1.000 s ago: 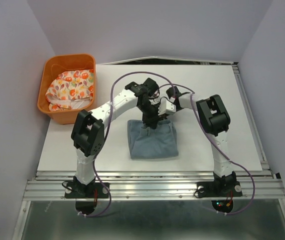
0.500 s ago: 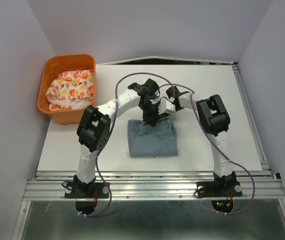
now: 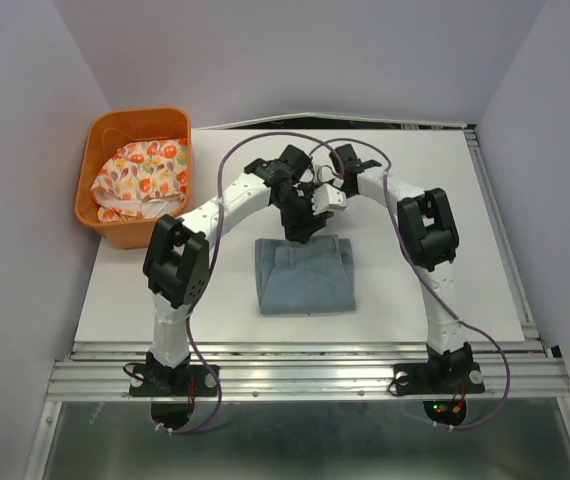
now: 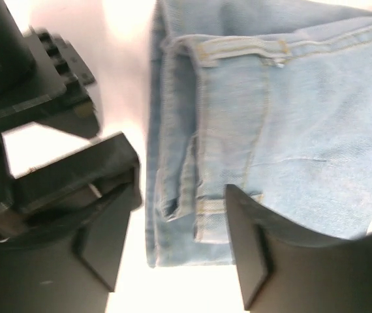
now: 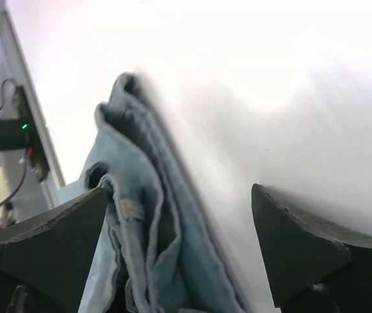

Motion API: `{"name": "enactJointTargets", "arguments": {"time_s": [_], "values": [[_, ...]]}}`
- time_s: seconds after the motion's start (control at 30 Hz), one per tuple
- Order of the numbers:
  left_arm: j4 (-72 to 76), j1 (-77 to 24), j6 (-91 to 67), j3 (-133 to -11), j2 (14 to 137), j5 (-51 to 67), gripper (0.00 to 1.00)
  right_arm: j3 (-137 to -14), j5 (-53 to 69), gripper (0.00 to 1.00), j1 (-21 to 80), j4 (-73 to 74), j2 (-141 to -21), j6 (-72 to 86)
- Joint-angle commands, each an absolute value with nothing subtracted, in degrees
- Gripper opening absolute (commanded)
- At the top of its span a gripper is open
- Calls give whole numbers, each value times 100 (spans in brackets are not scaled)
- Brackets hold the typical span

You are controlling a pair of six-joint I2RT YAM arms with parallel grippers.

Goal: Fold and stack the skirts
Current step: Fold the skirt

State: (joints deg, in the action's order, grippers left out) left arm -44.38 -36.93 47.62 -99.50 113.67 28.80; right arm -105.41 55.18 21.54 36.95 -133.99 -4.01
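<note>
The light blue denim skirt lies folded in a rectangle on the white table, near the middle. Both arms meet just above its far edge. My left gripper hangs open over that edge; in the left wrist view its open jaws straddle the folded hem of the denim without pinching it. My right gripper is open wide beside it, with the layered denim edge below its left finger. The floral skirt lies crumpled in the orange basket.
The orange plastic basket stands at the table's back left corner. The white table top extends to the right of the denim. A metal rail runs along the near edge by the arm bases.
Both grippers have opened and let go of the denim's far edge. They have drawn back toward the far side, and the fold now lies flat.
</note>
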Motion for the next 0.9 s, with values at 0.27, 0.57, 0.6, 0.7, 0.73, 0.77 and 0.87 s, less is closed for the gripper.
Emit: {"name": "enactJointTargets", "arguments": {"time_s": [0.27, 0.57, 0.6, 0.7, 0.73, 0.77, 0.87], "values": [[-4019, -3366, 3640, -9793, 10328, 3084, 72, -11664, 4806, 77, 1626, 3990, -13000, -140], [-2612, -3226, 2505, -8157, 10063, 3279, 67, -10521, 5317, 52, 1679, 3841, -12892, -211], [-2549, -3226, 2496, -8026, 10081, 3252, 67, -10477, 5326, 52, 1748, 3841, -12954, -211], [-2452, -3226, 2583, -7858, 10151, 3199, 69, -10302, 5344, 51, 1854, 3744, -13130, -211], [-2461, -3226, 2645, -7849, 10195, 3208, 71, -10257, 5352, 51, 1854, 3675, -13166, -194], [-2504, -3226, 2706, -7857, 10239, 3225, 71, -10222, 5361, 49, 1854, 3648, -13192, -202], [-2540, -3226, 2865, -7814, 10353, 3173, 71, -10143, 5396, 45, 1907, 3630, -13324, -237]]}}
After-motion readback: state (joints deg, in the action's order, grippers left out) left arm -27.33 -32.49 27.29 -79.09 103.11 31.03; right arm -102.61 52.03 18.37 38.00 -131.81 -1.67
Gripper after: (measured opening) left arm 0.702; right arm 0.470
